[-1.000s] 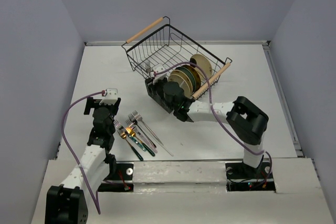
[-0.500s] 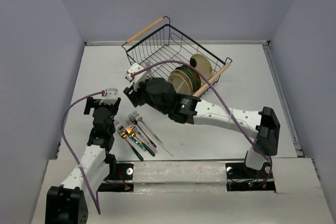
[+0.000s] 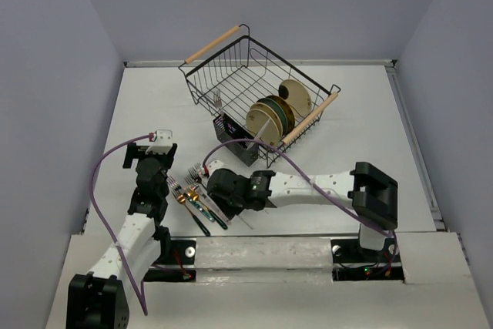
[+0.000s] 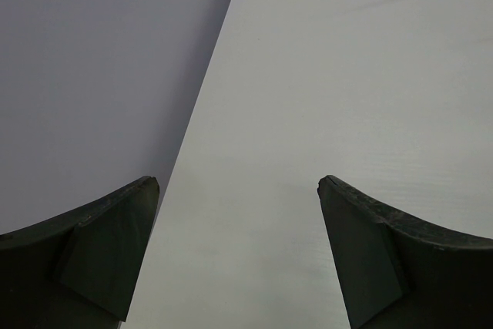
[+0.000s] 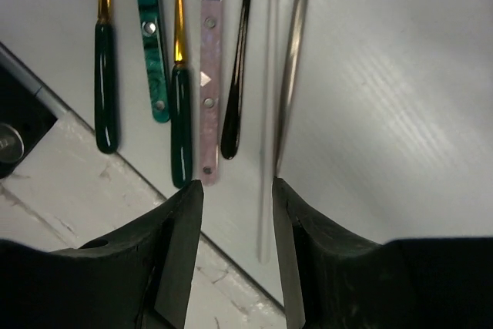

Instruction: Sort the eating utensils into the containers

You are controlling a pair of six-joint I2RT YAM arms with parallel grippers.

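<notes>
While right gripper point(image 5: 237, 190) hovers narrowly parted over the forks point(image 5: 209, 75), pick step pending; next: drop, pinch one handle; left gripper point(image 4: 237, 186) wide, empty.

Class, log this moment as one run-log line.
left gripper: open, empty | right gripper: open above forks | forks: lying on table | caddy: beside basket
</notes>
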